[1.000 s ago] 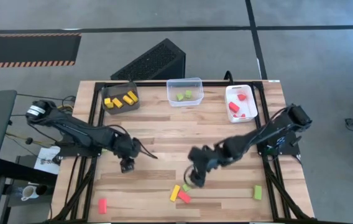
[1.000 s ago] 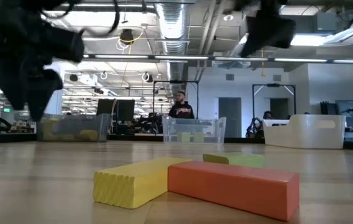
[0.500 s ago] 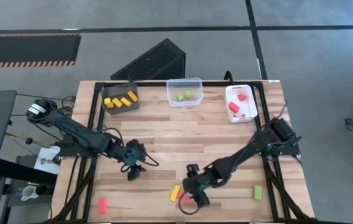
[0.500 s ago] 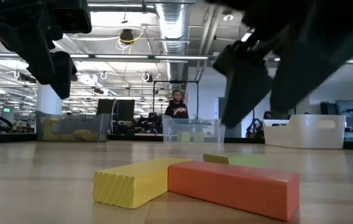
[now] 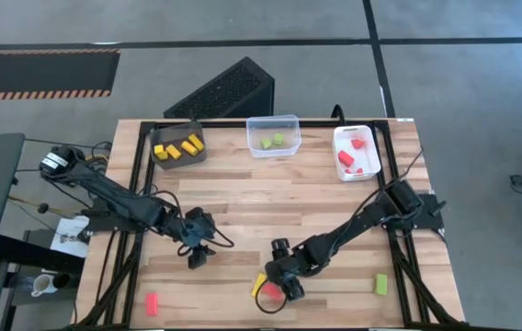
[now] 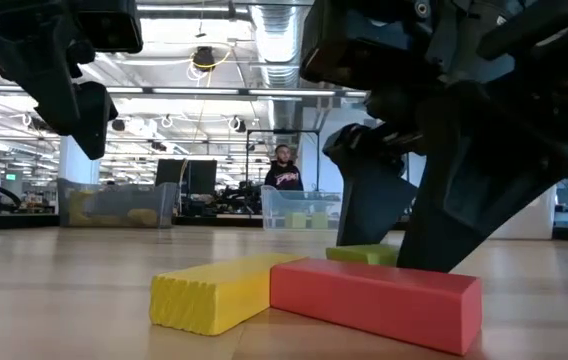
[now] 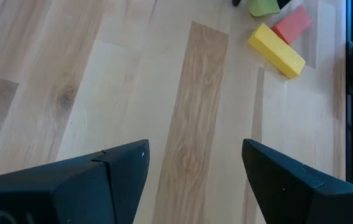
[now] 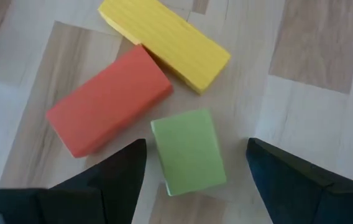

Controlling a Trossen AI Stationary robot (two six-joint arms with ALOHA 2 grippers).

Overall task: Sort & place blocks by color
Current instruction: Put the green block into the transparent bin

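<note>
Three blocks lie together near the table's front middle: a yellow block point(image 8: 164, 40), a red block point(image 8: 108, 99) and a light green block point(image 8: 189, 151), all flat on the wood. My right gripper point(image 8: 195, 152) point(image 5: 275, 285) is open, low over them and pointing steeply down. One finger stands on each side of the green block; no touch shows. In the low view its fingers point(image 6: 374, 200) come down just behind the red block point(image 6: 374, 300). My left gripper point(image 5: 197, 256) point(image 7: 195, 162) hangs open over bare wood left of the cluster.
At the far edge stand a dark brown bin point(image 5: 178, 145) with yellow blocks, a clear bin point(image 5: 273, 136) with green ones and a white bin point(image 5: 356, 152) with red ones. A lone green block point(image 5: 380, 284) lies front right, and a lone red block point(image 5: 152, 303) front left.
My right gripper has come down and toward the table's near edge onto the cluster of three blocks, rolling its wrist, and stays open. My left gripper has shifted a little toward the near right and tipped, then stayed still. No block has moved.
</note>
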